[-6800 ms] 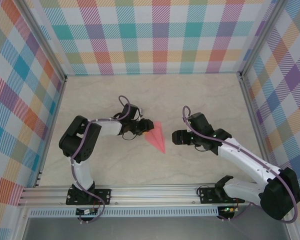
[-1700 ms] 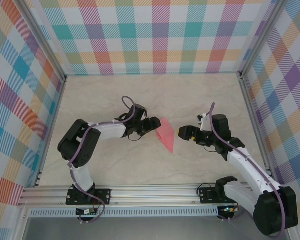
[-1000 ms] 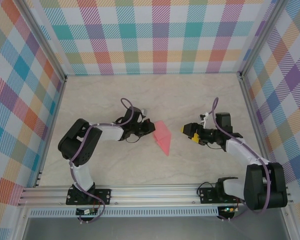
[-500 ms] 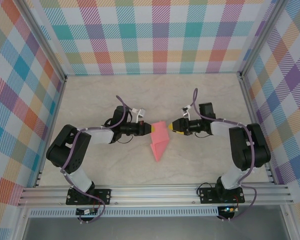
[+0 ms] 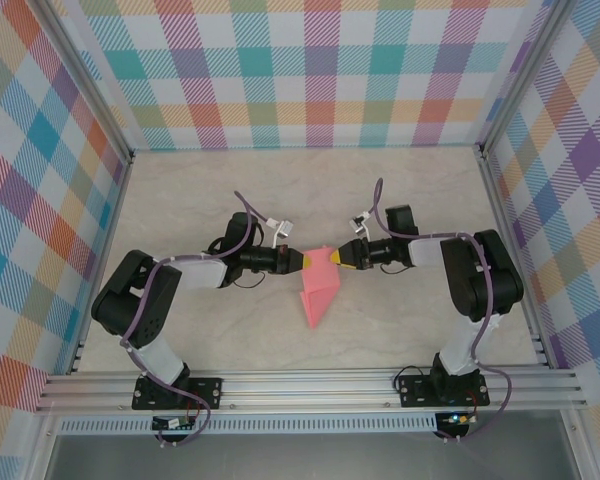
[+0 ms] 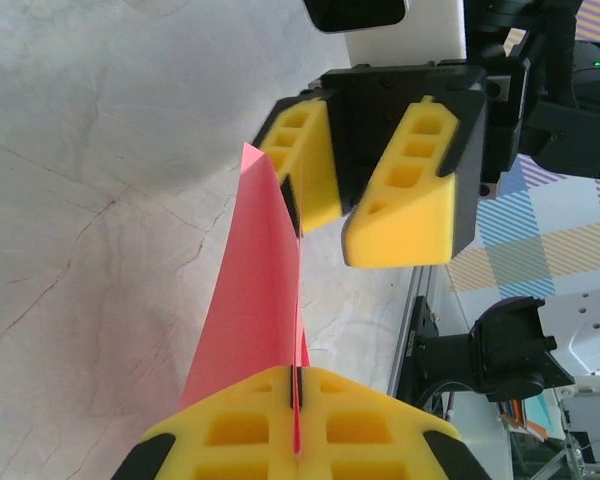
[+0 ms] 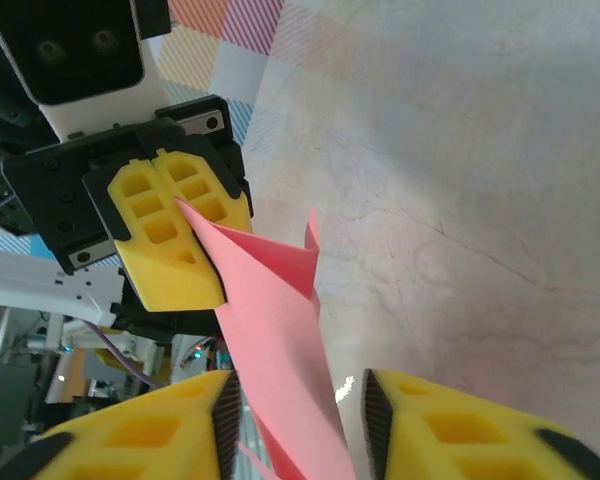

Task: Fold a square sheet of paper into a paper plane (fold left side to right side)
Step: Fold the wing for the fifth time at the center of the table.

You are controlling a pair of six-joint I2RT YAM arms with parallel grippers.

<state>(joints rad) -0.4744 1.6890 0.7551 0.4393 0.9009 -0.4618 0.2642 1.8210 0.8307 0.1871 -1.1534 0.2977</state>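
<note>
The salmon-pink paper plane (image 5: pixel 317 288) hangs as a folded dart between both grippers above the middle of the table, its point toward the near edge. My left gripper (image 5: pixel 296 260) is shut on its left edge; in the left wrist view the paper plane (image 6: pixel 252 300) runs out of the closed left gripper (image 6: pixel 296 400). My right gripper (image 5: pixel 338 258) faces it from the right. In the right wrist view the right gripper (image 7: pixel 298 425) has its jaws apart with the paper plane (image 7: pixel 272 325) between them, lying against the left pad, a gap showing on the right.
The marble-look tabletop (image 5: pixel 400 200) is ringed by plaid walls (image 5: pixel 310 70). An aluminium rail (image 5: pixel 300 385) runs along the near edge by the arm bases. Bare tabletop (image 5: pixel 230 330) lies in front of and behind the grippers.
The right arm has swung in from the right to the paper plane, and its jaws have narrowed around the paper's right edge. The left gripper has closed, with the plane lifted between them.
</note>
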